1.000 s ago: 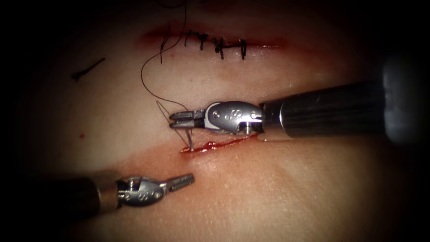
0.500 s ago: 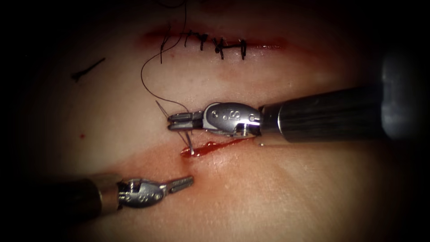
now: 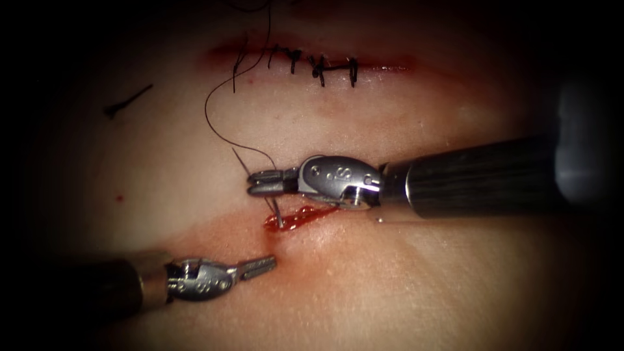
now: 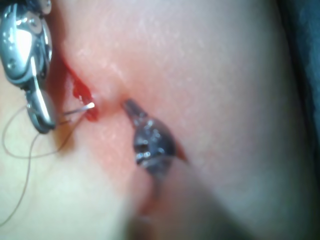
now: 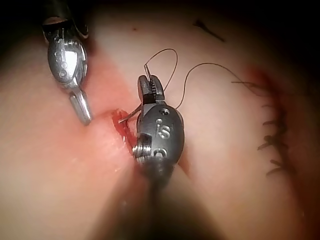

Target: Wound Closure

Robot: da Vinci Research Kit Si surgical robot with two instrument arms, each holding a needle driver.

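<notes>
My right tool point(image 3: 255, 183) comes in from the right, just above the open cut point(image 3: 305, 214), with its jaws shut on the curved needle point(image 3: 275, 211) near the middle of its curve. The needle's tip points down into the red fluid at the cut's left end; whether it is in the tissue I cannot tell. Its tail end sticks up left of the jaws. The dark thread point(image 3: 214, 123) loops from the tail up to the stitched cut. My left tool point(image 3: 265, 264) lies below the cut's left end, shut and holding nothing. The left wrist view has the left tool point(image 4: 131, 107) near the needle point(image 4: 80, 107); the right wrist view shows my right tool point(image 5: 150, 85) on the needle point(image 5: 131, 115).
A second cut point(image 3: 312, 64) at the far side is closed with several dark stitches. A cut end of thread point(image 3: 127, 101) lies on the tissue at the far left. The right tool's thick shaft point(image 3: 468, 175) spans the right half of the tissue.
The right tool has dipped slightly, bringing the needle's tip lower into the red fluid at the cut's left end. The left tool has drawn back a little to the left.
</notes>
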